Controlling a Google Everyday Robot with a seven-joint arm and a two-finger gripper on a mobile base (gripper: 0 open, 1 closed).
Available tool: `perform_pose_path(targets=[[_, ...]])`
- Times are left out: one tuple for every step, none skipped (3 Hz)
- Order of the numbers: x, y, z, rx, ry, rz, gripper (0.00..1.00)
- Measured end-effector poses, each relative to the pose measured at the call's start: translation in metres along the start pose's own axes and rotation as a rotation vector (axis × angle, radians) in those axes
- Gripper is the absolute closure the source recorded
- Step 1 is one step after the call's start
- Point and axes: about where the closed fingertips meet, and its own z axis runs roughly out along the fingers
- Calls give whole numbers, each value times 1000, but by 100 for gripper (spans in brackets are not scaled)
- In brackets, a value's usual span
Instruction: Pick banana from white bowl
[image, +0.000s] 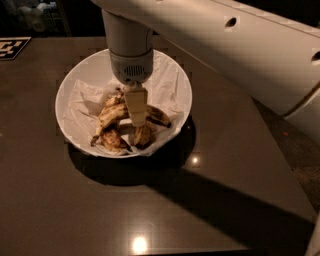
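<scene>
The white bowl (75, 82) with crumpled white paper lining sits on the dark table, left of centre. Three overripe bananas lie in it. The banana (113, 113), the longest and curved, yellow with brown speckles, runs across the middle of the bowl, and its dark right end (160, 119) shows past the gripper. My gripper (136, 116) hangs straight down from the white wrist (131, 55) into the bowl. It sits over the middle of the banana and hides that part. Whether it touches the banana is hidden.
Two shorter, browner bananas (114, 140) (143, 135) lie at the bowl's front. The big white arm link (240, 45) crosses the top right. A black-and-white marker tag (11, 47) lies at the table's far left. The table's edge runs down the right side (280, 150).
</scene>
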Motion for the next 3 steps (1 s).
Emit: perform_pose_path(targets=[[4, 0, 19, -40, 5, -6, 52], [6, 1, 20, -45, -1, -4, 74], [6, 1, 20, -44, -2, -3, 98]])
